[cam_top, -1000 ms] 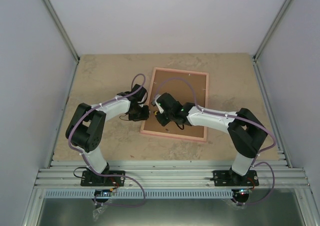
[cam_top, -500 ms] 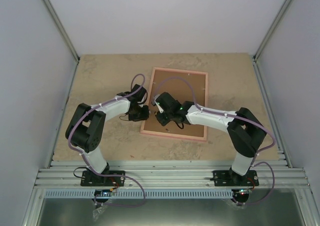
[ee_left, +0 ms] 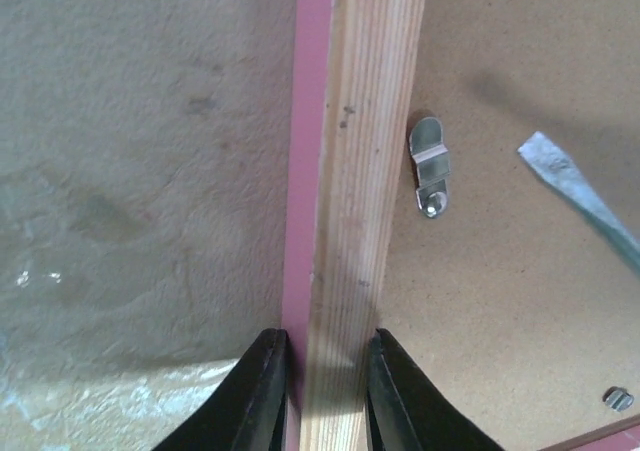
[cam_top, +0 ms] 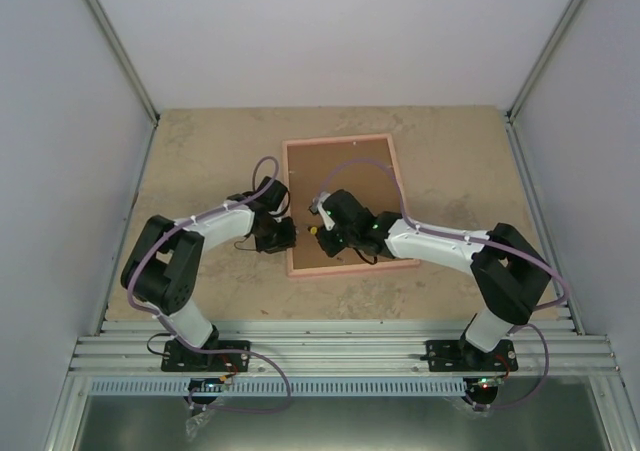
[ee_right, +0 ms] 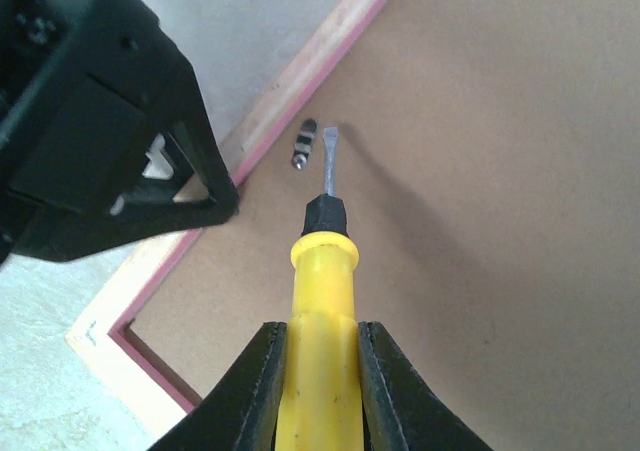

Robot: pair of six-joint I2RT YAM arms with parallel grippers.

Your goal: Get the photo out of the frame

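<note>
Shifted left and turned since a second ago: frame [cam_top: 338, 140], back up, photo hidden underneath. Left wrist: left gripper [ee_left: 325, 371] clenched on rail [ee_left: 360, 171] running straight ahead. Right wrist: right gripper [ee_right: 320, 356] grasping screwdriver [ee_right: 318, 271], tip just right of clip [ee_right: 303, 146], pointing ahead.

You see a beige stone-look tabletop [cam_top: 200, 151] boxed by plain white walls [cam_top: 330, 31] left, far, right; ribbed aluminium rails [cam_top: 340, 349] near.
</note>
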